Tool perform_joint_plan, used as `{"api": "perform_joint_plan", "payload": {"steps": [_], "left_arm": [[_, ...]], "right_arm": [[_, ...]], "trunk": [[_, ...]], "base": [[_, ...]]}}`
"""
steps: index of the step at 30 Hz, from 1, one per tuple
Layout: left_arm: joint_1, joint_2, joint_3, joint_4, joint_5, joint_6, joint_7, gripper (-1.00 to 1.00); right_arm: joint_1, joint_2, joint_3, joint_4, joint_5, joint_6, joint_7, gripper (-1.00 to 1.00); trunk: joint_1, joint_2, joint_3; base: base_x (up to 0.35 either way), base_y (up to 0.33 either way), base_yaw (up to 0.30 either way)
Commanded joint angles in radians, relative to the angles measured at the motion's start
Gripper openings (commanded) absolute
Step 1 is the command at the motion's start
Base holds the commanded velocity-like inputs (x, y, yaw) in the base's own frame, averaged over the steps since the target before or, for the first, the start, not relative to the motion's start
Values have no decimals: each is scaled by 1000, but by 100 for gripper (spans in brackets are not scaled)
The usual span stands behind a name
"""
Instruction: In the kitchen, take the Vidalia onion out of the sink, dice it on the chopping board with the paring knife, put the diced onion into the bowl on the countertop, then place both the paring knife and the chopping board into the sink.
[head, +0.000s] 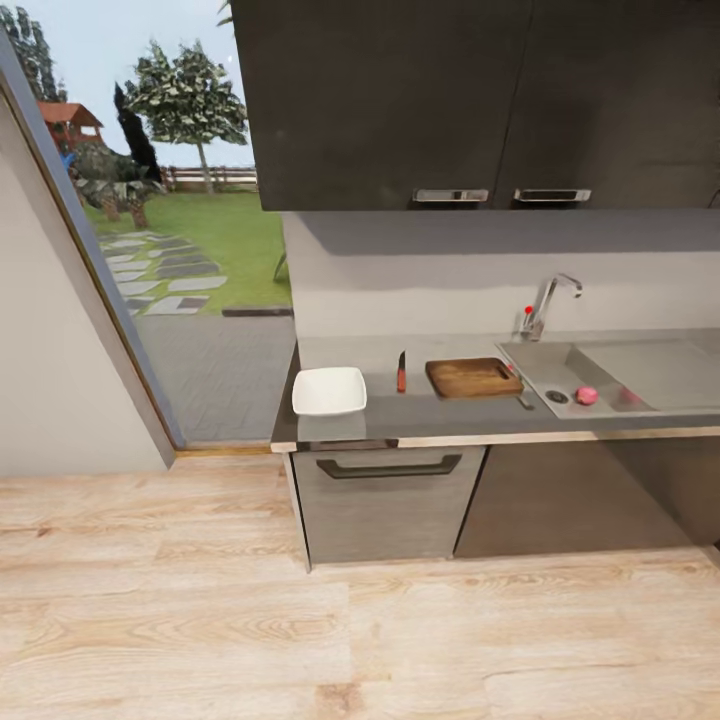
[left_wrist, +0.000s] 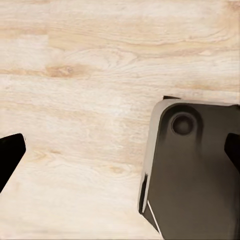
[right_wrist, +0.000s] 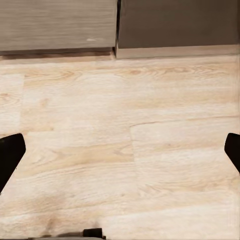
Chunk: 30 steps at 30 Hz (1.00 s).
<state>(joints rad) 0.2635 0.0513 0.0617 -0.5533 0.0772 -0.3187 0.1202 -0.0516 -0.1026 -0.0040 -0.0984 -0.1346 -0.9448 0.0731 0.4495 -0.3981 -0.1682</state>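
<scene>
From the head view the grey countertop (head: 440, 415) lies ahead. On it stand the white bowl (head: 329, 390), the red-handled paring knife (head: 401, 372) and the brown chopping board (head: 473, 377), side by side. To their right is the steel sink (head: 640, 375) with its chrome faucet (head: 545, 305); the pink Vidalia onion (head: 586, 395) rests in the basin beside the drain. My left gripper (left_wrist: 120, 150) hangs open over the wooden floor, with a dark part of my base below it. My right gripper (right_wrist: 120, 150) is open too, with bare floor between its fingers.
Dark wall cupboards (head: 480, 100) hang above the counter. A drawer front with a black handle (head: 388, 468) sits below the bowl. A glass door (head: 150, 250) to a garden stands at the left. Light wooden floor (head: 300, 620) stretches between me and the cabinets (right_wrist: 60, 25).
</scene>
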Motion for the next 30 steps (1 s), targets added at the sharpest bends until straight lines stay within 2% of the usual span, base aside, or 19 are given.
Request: {"api": "perform_joint_plan", "payload": {"steps": [1,4,5,8,9,11,12,14,16,18,19,22,26,28,29,30], "left_arm": [[-32,-3,-2,-4,8,60,11,100],[-91,-18,-4,-19,6,159,23,100],[-99,-24,-4,-24,6,169,25,100],[-135,-58,-5,-79,-4,206,36,100],[-140,-62,-5,-91,-7,211,41,100],[-161,-80,-5,-148,-20,253,65,100],[-166,-85,-5,-163,-23,269,71,100],[-189,-103,-5,-224,-39,354,85,100],[-202,-108,-5,-254,-47,402,88,100],[-229,-114,-5,-316,-59,489,92,100],[-235,-115,-5,-332,-61,508,93,100],[-258,-118,-6,-423,-66,594,93,100],[-270,-124,-13,-591,-67,700,92,100],[-272,-125,-42,-701,-68,754,91,100],[-272,-124,-54,-729,-68,765,91,100],[-272,-123,-84,-788,-68,783,90,100]], "right_arm": [[-1,0,0,-20,-8,0,-5,100],[-1,0,1,-92,-6,23,-67,100],[-1,0,1,-109,-6,33,-82,100],[-1,0,2,-226,-2,133,-149,100],[-1,0,2,-250,-2,155,-155,100],[-1,-3,2,-352,-1,256,-170,100],[-1,-4,2,-378,-1,283,-172,100],[-1,-16,2,-476,-1,384,-177,100],[-1,-23,2,-522,0,427,-178,100],[-1,-32,3,-605,0,497,-181,100],[-1,-33,3,-624,0,512,-182,100],[-2,-39,3,-715,0,573,-189,100],[-2,-41,3,-856,4,654,-223,100],[-2,-41,3,-957,10,710,-243,100],[-2,-41,3,-984,12,723,-246,100],[-2,-41,3,-1035,15,743,-251,100]], "trunk": [[0,-2,-2],[0,-2,-2],[0,-2,-2],[0,-2,-2],[0,-2,-2],[0,-2,-2],[0,-2,-2],[0,-2,-2],[0,-2,-2],[0,-2,-2],[0,-2,-2],[0,-2,-2],[0,-2,-2],[0,-2,-2],[0,-2,-2],[0,-2,-2]], "base": [[0,0,0],[0,0,0],[0,0,0],[0,0,0],[0,0,0],[0,0,0],[0,0,0],[0,0,0],[0,0,0],[0,0,0],[0,0,0],[0,0,0],[0,0,0],[0,0,0],[0,0,0],[0,0,0]]}}
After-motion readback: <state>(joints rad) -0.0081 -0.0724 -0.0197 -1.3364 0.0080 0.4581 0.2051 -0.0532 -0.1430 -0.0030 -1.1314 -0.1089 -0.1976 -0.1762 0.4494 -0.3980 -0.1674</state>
